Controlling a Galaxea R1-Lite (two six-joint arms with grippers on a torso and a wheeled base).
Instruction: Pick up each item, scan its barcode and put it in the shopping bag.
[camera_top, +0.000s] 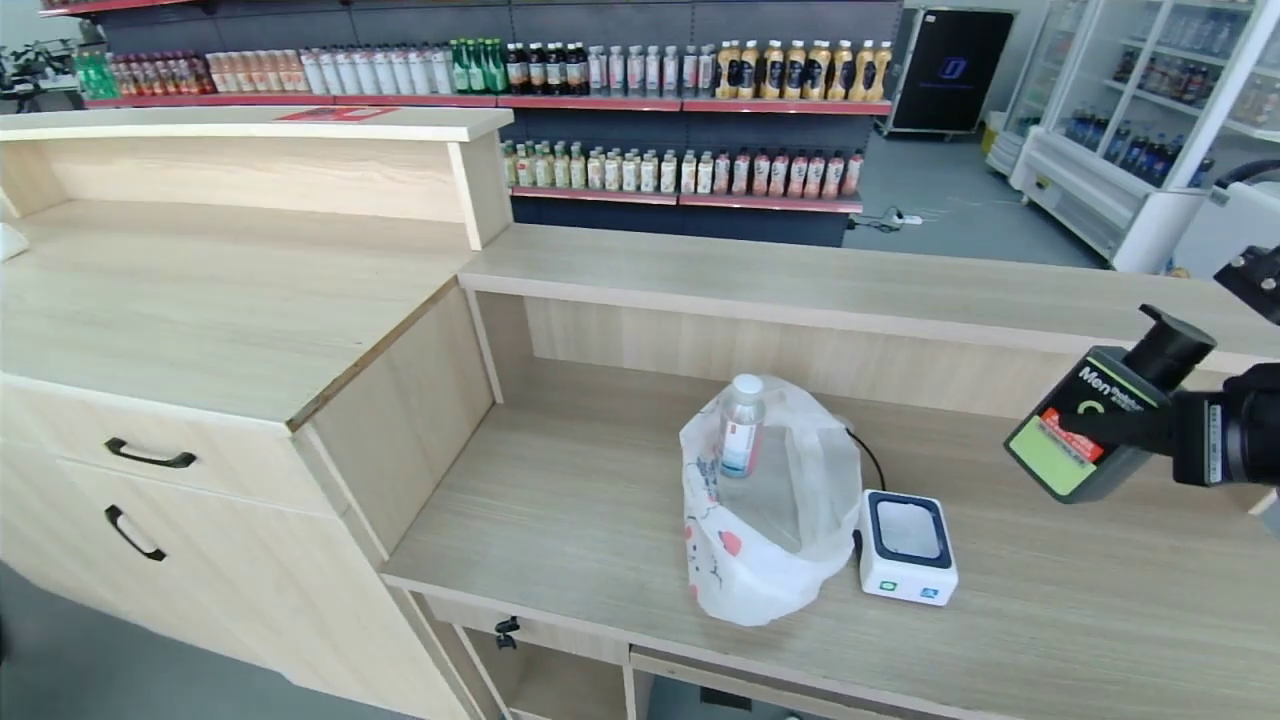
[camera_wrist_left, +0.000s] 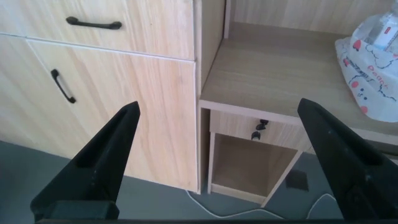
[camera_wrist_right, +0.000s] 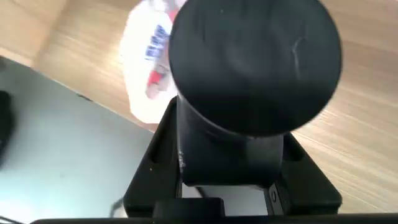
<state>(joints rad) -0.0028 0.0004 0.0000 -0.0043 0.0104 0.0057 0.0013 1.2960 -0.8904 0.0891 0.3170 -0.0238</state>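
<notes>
In the head view, the shopping bag sits open near the front edge of the counter, with a clear bottle standing upright inside it. The scanner lies just beside the bag, window up, probably so an item can pass over it on the way in. Above the counter's right end, the right gripper has its jaws clamped on a dark bottle. The bottle is tilted with its label turned down and forward, apparently ready for scanning, and it is well apart from the scanner. In the left wrist view, the left gripper hangs low in front of the cupboard next to the counter, jaws spread wide and holding nothing, out of the way of the work. In the right wrist view, the dark bottle's black cap points at the camera, with the bag and the counter's front edge below it.
</notes>
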